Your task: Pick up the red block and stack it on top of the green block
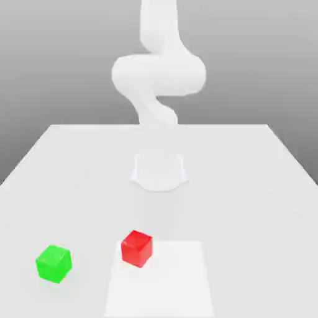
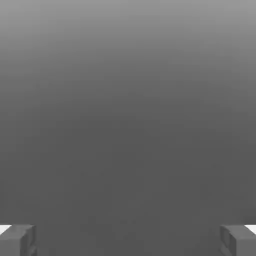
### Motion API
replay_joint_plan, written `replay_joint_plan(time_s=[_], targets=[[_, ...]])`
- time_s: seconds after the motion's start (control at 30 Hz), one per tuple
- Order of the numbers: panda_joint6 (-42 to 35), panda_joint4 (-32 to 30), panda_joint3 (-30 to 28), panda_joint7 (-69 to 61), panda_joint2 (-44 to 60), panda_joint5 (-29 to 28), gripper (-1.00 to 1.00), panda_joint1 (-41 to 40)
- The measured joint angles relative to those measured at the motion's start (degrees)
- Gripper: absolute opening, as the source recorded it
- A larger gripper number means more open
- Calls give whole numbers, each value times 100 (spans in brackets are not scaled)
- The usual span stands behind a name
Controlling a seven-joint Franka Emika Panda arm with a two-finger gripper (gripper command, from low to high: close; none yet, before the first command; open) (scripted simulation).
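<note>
The small, glossy, bright red cube sits on the back left corner of a plain white rectangular patch, as the exterior view shows it, just inside the patch's left edge. It is turned at an angle, so that its top and two of its side faces are visible. The small, glossy, bright green cube rests on the pale, smooth counter, off the patch, toward the exterior view's left. It is also turned at an angle, with its top showing, and it lies a little nearer that camera than the red cube. The two cubes are apart, with bare counter between them, and neither is stacked on the other.

Behind them, near the middle of the counter's width, stands the base of the smooth white robot arm. The arm rises from there, bends through rounded joints, and runs up past the top edge of the exterior view.

In the hand view, the grey two-finger claw is spread wide, its two blocky dark tips well apart with nothing pinched between them. Beyond the tips is a smooth grey background that grows lighter toward one edge.
</note>
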Motion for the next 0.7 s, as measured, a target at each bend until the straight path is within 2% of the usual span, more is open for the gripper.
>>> replay_joint_plan(time_s=[0.57,0.7], targets=[[2462,-2720,129,1765,3593,4,0,-777],[3199,-2800,94,1894,4508,-8,0,-800]])
